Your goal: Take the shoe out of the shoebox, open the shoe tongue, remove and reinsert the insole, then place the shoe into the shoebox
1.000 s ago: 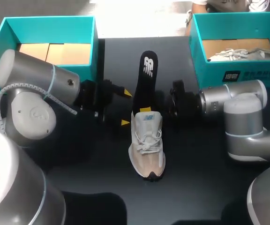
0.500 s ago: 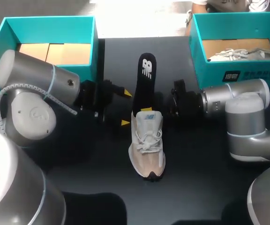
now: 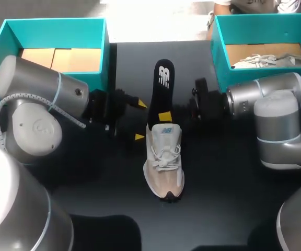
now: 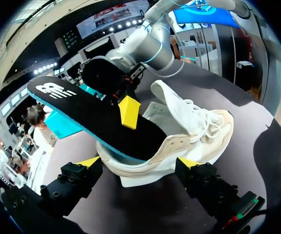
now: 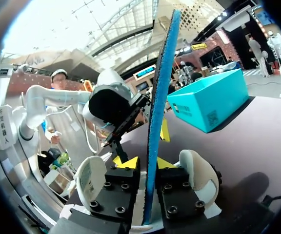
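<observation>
A white and beige shoe (image 3: 164, 162) lies mid-table, toe toward the front edge. Its black insole (image 3: 160, 89) sticks out of the opening, heel end raised toward the back, front end still inside. My right gripper (image 3: 164, 116) comes in from the right and is shut on the insole (image 5: 161, 97) just above the shoe's collar (image 5: 199, 175). One yellow fingertip (image 4: 129, 112) rests on the insole's top face (image 4: 96, 114). My left gripper (image 3: 139, 121) stands open beside the shoe's left side, and in its wrist view its fingers (image 4: 187, 163) straddle the shoe's side (image 4: 194, 131) without closing on it.
A teal shoebox (image 3: 54, 29) with a cardboard floor stands at the back left. A second teal shoebox (image 3: 265, 81) at the back right holds another pale shoe (image 3: 265, 60). Bare dark table (image 3: 218, 198) lies in front of the shoe.
My right arm has risen slightly along the insole, which has not lifted with it. Its yellow fingertip now shows above the shoe's heel. The left arm and the shoe have stayed put.
</observation>
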Robot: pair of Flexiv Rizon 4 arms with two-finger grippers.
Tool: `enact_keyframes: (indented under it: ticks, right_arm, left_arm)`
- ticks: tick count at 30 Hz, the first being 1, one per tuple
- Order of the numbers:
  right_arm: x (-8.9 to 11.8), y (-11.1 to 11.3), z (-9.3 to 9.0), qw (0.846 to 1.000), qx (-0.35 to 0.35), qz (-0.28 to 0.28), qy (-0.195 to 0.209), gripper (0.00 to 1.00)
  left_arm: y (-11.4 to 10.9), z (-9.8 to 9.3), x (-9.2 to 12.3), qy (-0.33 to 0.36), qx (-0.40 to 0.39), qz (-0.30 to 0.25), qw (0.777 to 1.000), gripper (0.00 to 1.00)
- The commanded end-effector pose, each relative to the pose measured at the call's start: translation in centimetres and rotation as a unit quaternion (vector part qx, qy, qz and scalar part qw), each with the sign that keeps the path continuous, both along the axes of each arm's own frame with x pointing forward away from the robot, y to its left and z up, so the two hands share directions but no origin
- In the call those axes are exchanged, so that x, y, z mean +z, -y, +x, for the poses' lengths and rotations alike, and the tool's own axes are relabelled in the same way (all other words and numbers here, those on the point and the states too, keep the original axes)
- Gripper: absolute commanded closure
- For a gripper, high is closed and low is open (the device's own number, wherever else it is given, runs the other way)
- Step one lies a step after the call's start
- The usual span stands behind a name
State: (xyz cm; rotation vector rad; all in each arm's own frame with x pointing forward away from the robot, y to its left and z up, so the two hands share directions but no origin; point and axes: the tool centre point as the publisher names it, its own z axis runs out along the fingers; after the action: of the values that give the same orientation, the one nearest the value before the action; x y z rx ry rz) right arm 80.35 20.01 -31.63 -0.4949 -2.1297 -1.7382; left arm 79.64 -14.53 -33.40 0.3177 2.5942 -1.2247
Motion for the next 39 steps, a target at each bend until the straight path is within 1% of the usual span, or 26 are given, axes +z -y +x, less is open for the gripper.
enact_keyframes:
  ticks: [1, 5, 11, 14, 18, 20, 21, 23, 26, 29, 34, 37, 39]
  right_arm:
    - [-0.5, 0.1, 0.6, 0.999, 0.023, -0.019, -0.017, 1.00]
    - [-1.7, 0.6, -0.2, 0.998, 0.032, -0.042, -0.043, 1.00]
    - [-3.6, 0.9, -2.5, 0.995, 0.035, -0.048, -0.081, 1.00]
    - [-4.5, 0.8, -3.4, 0.993, 0.037, -0.050, -0.096, 1.00]
    - [-4.8, 0.8, -3.7, 0.992, 0.038, -0.053, -0.104, 1.00]
    - [-4.6, 0.8, -3.7, 0.993, 0.038, -0.056, -0.098, 1.00]
    - [-4.4, 0.9, -3.6, 0.994, 0.036, -0.056, -0.092, 0.92]
    - [-3.6, 1.0, -3.1, 0.995, 0.035, -0.058, -0.080, 0.85]
    - [-2.5, 1.2, -2.1, 0.995, 0.032, -0.060, -0.066, 0.82]
    - [-1.9, 1.3, -1.0, 0.996, 0.032, -0.060, -0.057, 0.81]
    - [-1.6, 1.0, 0.6, 0.996, 0.039, -0.062, -0.044, 0.87]
    - [-1.7, 0.9, 0.9, 0.996, 0.042, -0.061, -0.044, 0.91]
    - [-2.0, 0.8, 0.9, 0.996, 0.044, -0.061, -0.046, 1.00]
  left_arm:
    - [0.2, 0.0, 0.1, 0.000, 0.001, 0.003, 1.000, 0.00]
    - [0.2, 0.0, 0.1, 0.000, 0.001, 0.003, 1.000, 0.00]
    - [0.2, 0.0, 0.1, 0.000, 0.001, 0.003, 1.000, 0.00]
    - [0.2, 0.0, 0.1, 0.000, 0.001, 0.003, 1.000, 0.00]
    - [0.2, 0.0, 0.1, 0.000, 0.001, 0.003, 1.000, 0.00]
    - [0.2, 0.0, 0.1, 0.000, 0.001, 0.003, 1.000, 0.00]
    - [0.2, 0.0, 0.1, 0.000, 0.001, 0.003, 1.000, 0.00]
    - [0.2, 0.0, 0.1, 0.000, 0.001, 0.003, 1.000, 0.00]
    - [0.2, 0.0, 0.1, 0.000, 0.001, 0.003, 1.000, 0.00]
    - [0.2, 0.0, 0.1, 0.000, 0.001, 0.003, 1.000, 0.00]
    - [0.2, 0.0, 0.1, 0.000, 0.001, 0.003, 1.000, 0.00]
    - [0.2, 0.0, 0.1, 0.000, 0.001, 0.003, 1.000, 0.00]
    - [0.2, 0.0, 0.1, 0.000, 0.001, 0.003, 1.000, 0.00]
